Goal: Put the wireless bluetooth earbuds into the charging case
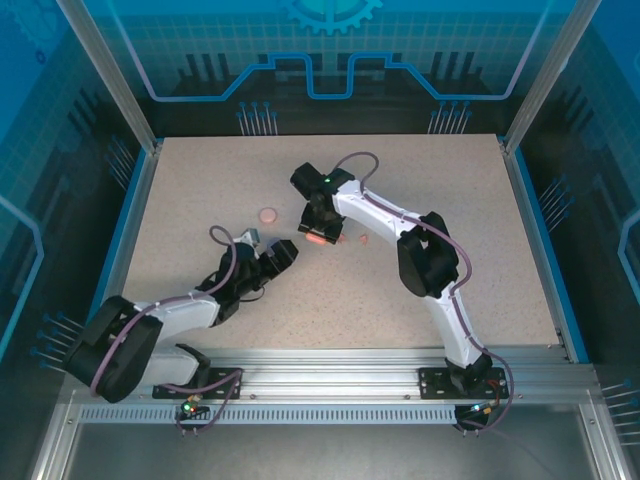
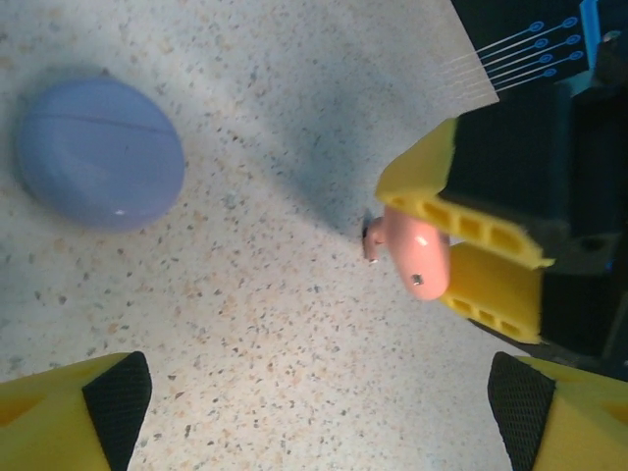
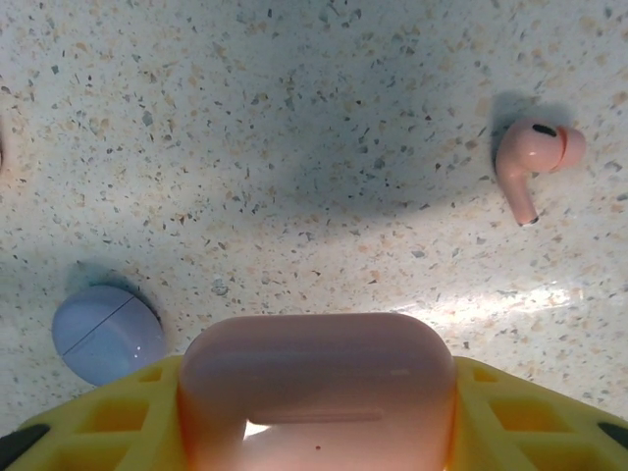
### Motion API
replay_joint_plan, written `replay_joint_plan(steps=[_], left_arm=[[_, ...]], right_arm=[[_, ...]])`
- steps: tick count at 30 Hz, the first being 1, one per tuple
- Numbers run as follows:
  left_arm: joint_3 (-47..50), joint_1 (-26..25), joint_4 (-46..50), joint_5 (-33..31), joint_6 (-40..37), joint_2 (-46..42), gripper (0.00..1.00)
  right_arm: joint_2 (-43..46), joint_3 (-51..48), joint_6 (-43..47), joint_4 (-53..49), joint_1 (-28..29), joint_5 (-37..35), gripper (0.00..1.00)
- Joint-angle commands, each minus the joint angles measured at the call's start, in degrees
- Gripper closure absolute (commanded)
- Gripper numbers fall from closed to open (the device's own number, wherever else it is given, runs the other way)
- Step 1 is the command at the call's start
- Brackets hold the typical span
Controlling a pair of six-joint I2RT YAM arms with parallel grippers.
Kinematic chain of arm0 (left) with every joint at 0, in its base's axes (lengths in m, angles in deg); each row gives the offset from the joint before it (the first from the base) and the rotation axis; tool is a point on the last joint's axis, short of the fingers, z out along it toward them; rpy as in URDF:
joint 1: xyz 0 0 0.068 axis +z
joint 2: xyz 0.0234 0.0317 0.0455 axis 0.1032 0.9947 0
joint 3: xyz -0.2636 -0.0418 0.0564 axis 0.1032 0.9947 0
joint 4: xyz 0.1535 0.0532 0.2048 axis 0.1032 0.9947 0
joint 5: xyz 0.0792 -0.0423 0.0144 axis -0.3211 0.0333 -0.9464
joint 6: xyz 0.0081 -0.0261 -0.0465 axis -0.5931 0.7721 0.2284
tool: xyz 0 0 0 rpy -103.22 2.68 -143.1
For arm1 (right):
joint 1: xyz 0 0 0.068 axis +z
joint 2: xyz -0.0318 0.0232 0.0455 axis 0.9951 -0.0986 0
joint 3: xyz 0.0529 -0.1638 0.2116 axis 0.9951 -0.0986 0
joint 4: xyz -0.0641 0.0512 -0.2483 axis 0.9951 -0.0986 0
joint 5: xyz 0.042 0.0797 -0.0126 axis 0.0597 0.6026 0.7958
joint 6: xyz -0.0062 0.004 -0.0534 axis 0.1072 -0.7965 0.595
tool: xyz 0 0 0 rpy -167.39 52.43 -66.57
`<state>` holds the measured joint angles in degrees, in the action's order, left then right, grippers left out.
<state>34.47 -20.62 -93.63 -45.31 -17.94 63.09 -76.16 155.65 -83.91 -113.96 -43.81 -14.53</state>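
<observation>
A closed lavender-blue pebble-shaped case lies on the speckled table. The left pincer hovers near it, spread wide and empty. The right pincer clamps a glossy pink charging case, seemingly closed. A pale pink stemmed earbud lies loose on the table further right.

Speckled beige tabletop within an aluminium-framed enclosure, blue circuit-patterned panels on 3 sides, soft light.
</observation>
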Motion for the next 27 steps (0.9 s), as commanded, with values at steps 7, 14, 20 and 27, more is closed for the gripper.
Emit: replay_joint_plan(steps=[7,14,20,27], left_arm=[[-1.5,-3.4,-18.1,-7.7,0.8,10.8,0.22],[-6.2,-4.3,-20.8,-7.2,0.9,17.0,0.30],[-9.6,-4.4,-21.4,-6.4,1.6,20.7,0.36],[-11.3,-4.7,-22.2,-6.1,2.3,23.4,0.44]], right_arm=[[-0.8,-1.0,-5.1,2.0,-0.9,6.5,0.57],[0.4,-2.7,-5.1,3.1,-1.0,7.4,0.58],[2.0,-5.1,-5.2,4.8,-1.2,8.1,0.59],[3.1,-6.7,-5.3,6.0,-1.4,8.7,0.59]])
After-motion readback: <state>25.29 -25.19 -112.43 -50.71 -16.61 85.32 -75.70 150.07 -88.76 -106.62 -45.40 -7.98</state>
